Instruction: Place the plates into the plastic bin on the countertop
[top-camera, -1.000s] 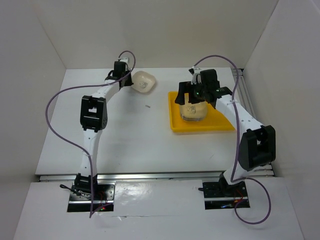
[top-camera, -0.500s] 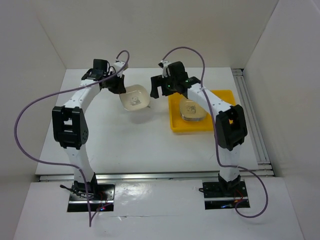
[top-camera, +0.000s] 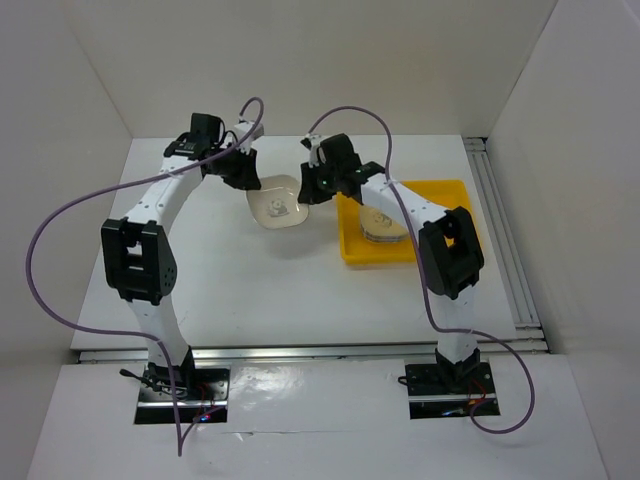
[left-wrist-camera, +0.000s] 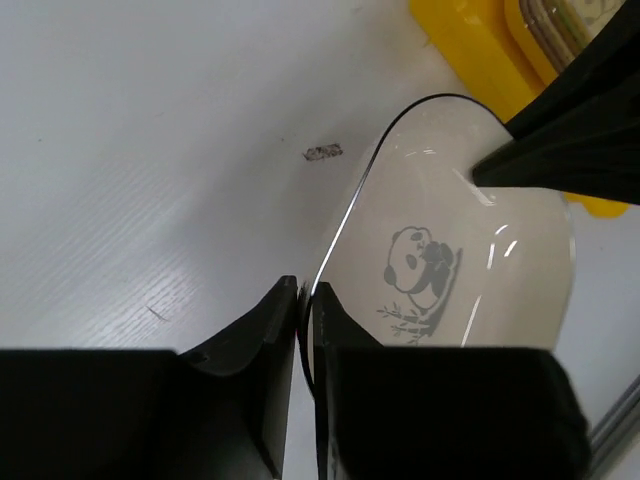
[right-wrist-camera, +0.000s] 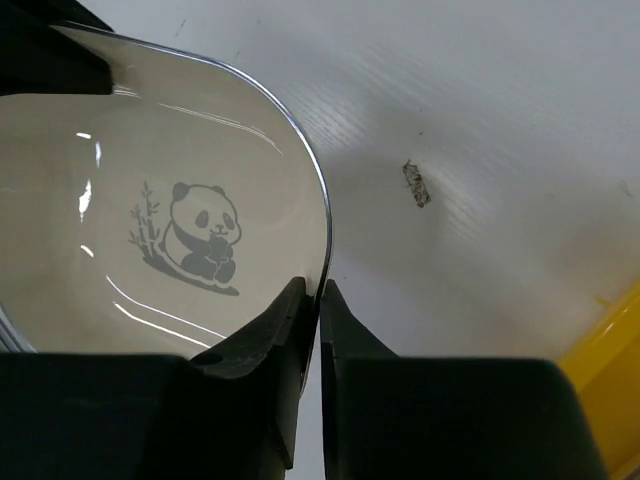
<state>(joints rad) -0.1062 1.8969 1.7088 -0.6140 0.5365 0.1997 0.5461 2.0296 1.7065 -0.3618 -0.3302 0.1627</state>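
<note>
"Where's the plate from where you stand?"

"The cream plate (top-camera: 277, 207) is out over the white countertop (top-camera: 230, 290), just left of the yellow bin (top-camera: 390, 256) and not inside it. Both arms have hold of it."

"Both at once?"

"Yes. The left gripper (left-wrist-camera: 305, 297) pinches the rim at the plate's far left corner, its jaws drawn narrow with only the thin edge between them. The right gripper (right-wrist-camera: 313, 295) does the same on the opposite rim, the side towards the bin, with its jaws nearly together on the edge."

"Which way up is it?"

"Hollow side up, and the panda print (right-wrist-camera: 200, 232) is in plain sight. Its underside is clear of the table."

"Anything in the bin?"

"A stack of plates (top-camera: 384, 225) sits a little left of its middle, with a pale one on top."

"And on the table itself?"

"Only a small dark speck (left-wrist-camera: 322, 152) on the white surface, near the held plate."
</note>
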